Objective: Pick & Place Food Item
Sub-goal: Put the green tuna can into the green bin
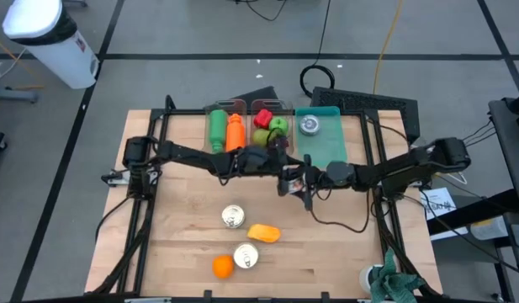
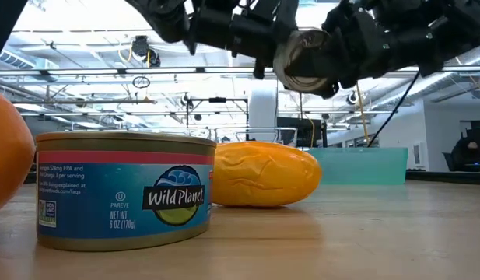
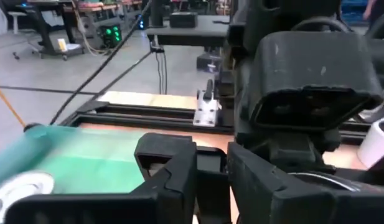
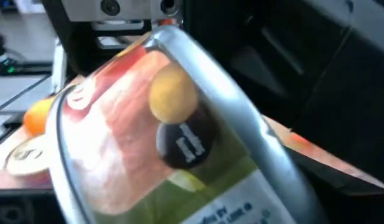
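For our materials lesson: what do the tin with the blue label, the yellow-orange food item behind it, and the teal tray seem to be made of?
Blue-labelled tin: metal with a glossy printed label; its rim shows a dull silver sheen.
Yellow-orange food item: probably moulded plastic; smooth, shiny, with creased highlights.
Teal tray: likely matte plastic; flat, even colour, no shine.
The can held in the right gripper looks metal too, with a bright rim.

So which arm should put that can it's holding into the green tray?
The right. Its end effector already grips the can in the air, just in front of the green tray. The left end effector hovers beside it, seemingly empty.
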You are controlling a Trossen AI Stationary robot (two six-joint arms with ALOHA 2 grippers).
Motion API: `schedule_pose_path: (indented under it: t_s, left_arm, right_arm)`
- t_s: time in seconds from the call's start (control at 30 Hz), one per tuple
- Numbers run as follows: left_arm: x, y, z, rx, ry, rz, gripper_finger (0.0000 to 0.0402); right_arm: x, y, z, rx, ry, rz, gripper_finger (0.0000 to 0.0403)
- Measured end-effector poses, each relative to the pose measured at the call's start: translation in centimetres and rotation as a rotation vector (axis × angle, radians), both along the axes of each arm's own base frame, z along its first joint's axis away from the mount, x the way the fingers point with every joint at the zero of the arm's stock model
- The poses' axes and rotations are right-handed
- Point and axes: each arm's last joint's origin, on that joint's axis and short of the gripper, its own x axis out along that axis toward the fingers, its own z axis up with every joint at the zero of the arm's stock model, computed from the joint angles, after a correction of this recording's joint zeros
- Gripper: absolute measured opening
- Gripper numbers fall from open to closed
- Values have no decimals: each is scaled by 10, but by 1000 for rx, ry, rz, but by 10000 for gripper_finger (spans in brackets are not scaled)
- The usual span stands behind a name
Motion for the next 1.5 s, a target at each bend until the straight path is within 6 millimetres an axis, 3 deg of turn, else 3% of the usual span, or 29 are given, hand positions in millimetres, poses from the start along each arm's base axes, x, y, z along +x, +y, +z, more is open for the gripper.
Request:
schedule_pose_path:
  t_s: [0.27,0.4,0.7,0.93,1.23,1.37,1.5]
  left_arm:
    - [13,31,40,87,-42,-9,52]
    - [15,41,48,85,-64,-6,31]
    - [17,46,57,125,-89,16,4]
    - [16,48,57,170,-83,68,35]
    - [12,52,68,190,-99,118,40]
    - [6,63,75,140,-119,122,29]
    - [-10,82,95,90,-190,56,16]
  right_arm:
    - [-13,-16,19,-110,-12,-186,254]
    - [-18,-21,25,-124,-16,-208,246]
    - [-30,-24,33,-160,12,-194,117]
    - [-39,-26,39,-172,18,-244,118]
    - [-57,-36,41,-225,120,-494,118]
    - [-63,-45,39,-197,156,-549,118]
    - [-66,-56,37,-161,183,-607,118]
